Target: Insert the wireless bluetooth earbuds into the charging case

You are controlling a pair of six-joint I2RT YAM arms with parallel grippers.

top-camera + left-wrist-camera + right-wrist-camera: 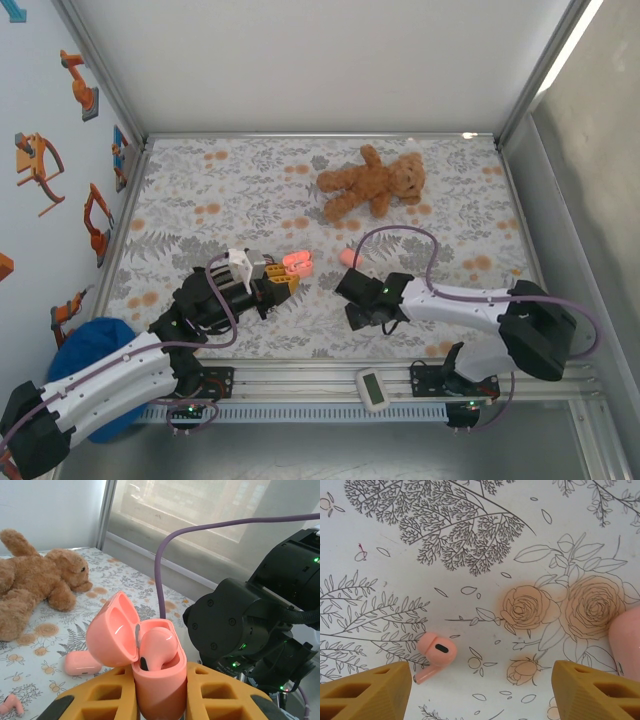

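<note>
Starting overhead: the left gripper [288, 273] was clamped on the open charging case [297, 263], held above the table [200, 190] a little left of the middle, toward the near edge. The right gripper [365, 300] pointed down just right of it. A second pink case [348, 257] lay close by, and the teddy bear [370, 183] sat well off toward the far edge.

Over to the left wrist: the lid was up and one earbud [157, 647] already sat in its well; the well beside it was hard to see. The right arm [240, 625] loomed near that lid, and a careless swing could have knocked it shut or twisted the case in the grip.

Down to the right wrist: jaws stood wide and empty over the loose earbud [436, 655], which lay flat on the table, much nearer one finger [365, 687] than the other. Closing from there, I judged, would have shoved or flicked the rounded nub away rather than pinched it. A crooked hold could have jammed the stem at the well.
</note>
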